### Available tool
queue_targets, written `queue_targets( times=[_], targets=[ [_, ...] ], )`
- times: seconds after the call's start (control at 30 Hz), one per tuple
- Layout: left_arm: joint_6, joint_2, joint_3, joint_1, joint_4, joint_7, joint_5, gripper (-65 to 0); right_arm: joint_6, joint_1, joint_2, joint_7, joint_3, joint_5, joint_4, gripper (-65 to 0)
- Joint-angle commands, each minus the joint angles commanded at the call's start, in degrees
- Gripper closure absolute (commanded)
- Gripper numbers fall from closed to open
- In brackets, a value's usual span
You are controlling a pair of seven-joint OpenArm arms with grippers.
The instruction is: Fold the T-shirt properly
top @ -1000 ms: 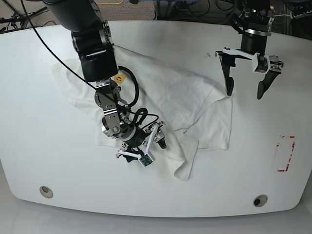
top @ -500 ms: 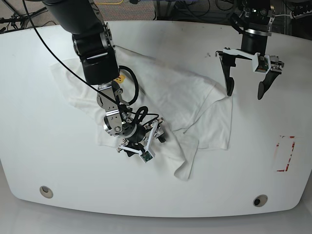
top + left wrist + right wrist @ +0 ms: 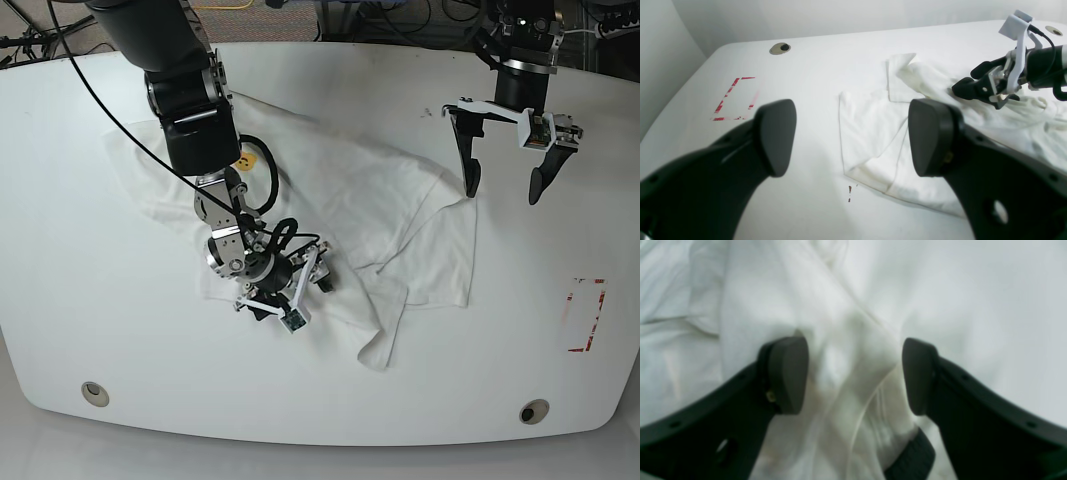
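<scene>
A white table (image 3: 60, 200) is filling the scene, bearing red tape marks (image 3: 586, 315). Dark cables (image 3: 380, 15) are lying behind it.

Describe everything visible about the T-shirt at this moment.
The T-shirt is white, soft cotton-looking cloth, lying crumpled and unfolded on the white table, spread diagonally with creases and overlapping layers. A small yellow-orange mark shows near the right arm. One sleeve lies flat at the side toward the left tool, which hangs open beside its edge. The right tool, open, presses down around a raised ridge of fabric near the lower hem.
</scene>
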Motion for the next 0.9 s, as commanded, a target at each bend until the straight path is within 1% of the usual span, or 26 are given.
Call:
queue_targets(
  times=[0.1,0.5,0.77,0.9],
  targets=[
    [0.1,0.1,0.2,0.0,0.0,0.2,0.1,-49.1,-0.3,-0.6,0.2,1.7,0.2,0.0,-0.3,-42.6],
    [0.0,0.3,0.2,0.1,-0.1,-0.3,0.0,-49.3,-0.28,-1.4,1.2,3.9,0.4,-0.1,0.0,-42.9],
    [0.0,0.3,0.3,0.2,-0.1,-0.2,0.0,-49.3,-0.37,-2.3,2.0,2.9,0.4,-0.3,1.3,-43.0],
    [0.0,0.4,0.5,0.2,-0.2,-0.1,0.1,-49.6,-0.24,-2.7,2.3,1.6,0.1,-0.2,3.4,-43.0]
  ],
)
